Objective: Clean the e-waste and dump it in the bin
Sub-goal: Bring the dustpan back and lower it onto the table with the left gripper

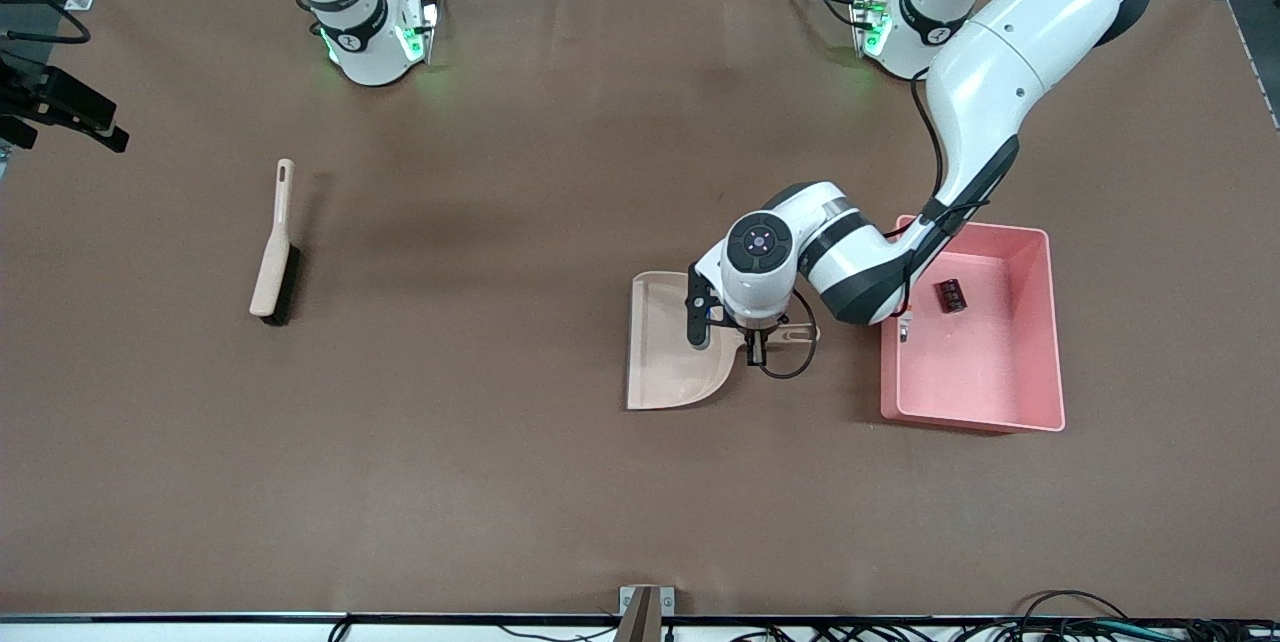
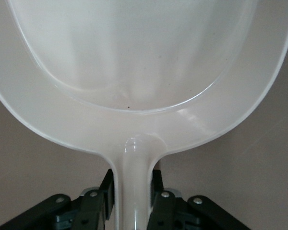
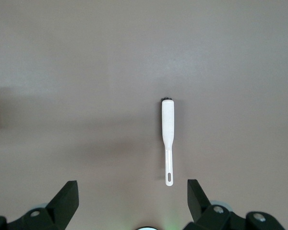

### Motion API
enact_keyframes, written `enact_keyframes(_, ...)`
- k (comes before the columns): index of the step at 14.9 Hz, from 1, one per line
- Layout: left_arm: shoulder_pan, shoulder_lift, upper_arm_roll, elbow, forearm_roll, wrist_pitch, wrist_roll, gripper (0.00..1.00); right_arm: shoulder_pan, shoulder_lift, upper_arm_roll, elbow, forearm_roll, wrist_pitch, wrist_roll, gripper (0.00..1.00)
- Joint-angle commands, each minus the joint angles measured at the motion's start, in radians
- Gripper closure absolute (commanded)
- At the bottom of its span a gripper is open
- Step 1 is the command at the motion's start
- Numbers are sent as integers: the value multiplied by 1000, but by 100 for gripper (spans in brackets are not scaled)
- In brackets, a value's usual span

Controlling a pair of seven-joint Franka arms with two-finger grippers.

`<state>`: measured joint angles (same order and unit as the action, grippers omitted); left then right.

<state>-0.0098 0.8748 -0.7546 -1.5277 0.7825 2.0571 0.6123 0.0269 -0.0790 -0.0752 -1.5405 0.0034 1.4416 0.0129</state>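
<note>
Lying in bin (image 1: 1040, 322), e-waste (image 1: 951, 295); left fingers (image 2: 108, 189) flank dustpan handle (image 2: 133, 191).

Even overhead light leaves soft shadows on the brown tabletop (image 1: 500, 482); the translucent beige plastic dustpan (image 2: 144, 72) glares white, slightly soft up close.

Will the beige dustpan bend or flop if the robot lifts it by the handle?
Probably not: the dustpan looks like stiff moulded plastic, thin and likely light. Held only by its narrow handle in the left gripper, its wide scoop might tip.
</note>
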Motion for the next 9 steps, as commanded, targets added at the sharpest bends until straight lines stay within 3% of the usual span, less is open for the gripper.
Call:
enact_keyframes(1, -6, -3, 3, 18, -9, 2, -9, 0, 10, 1, -2, 5, -10, -6, 16, 0)
enact_keyframes(4, 8, -51, -3, 21, -112, -64, -119, 0, 11, 1, -2, 7, -10, -4, 16, 0)
enact_keyframes(9, 30, -258, -2, 24, -193, -185, -449, 0, 7, 1, -2, 7, -11, -1, 18, 0)
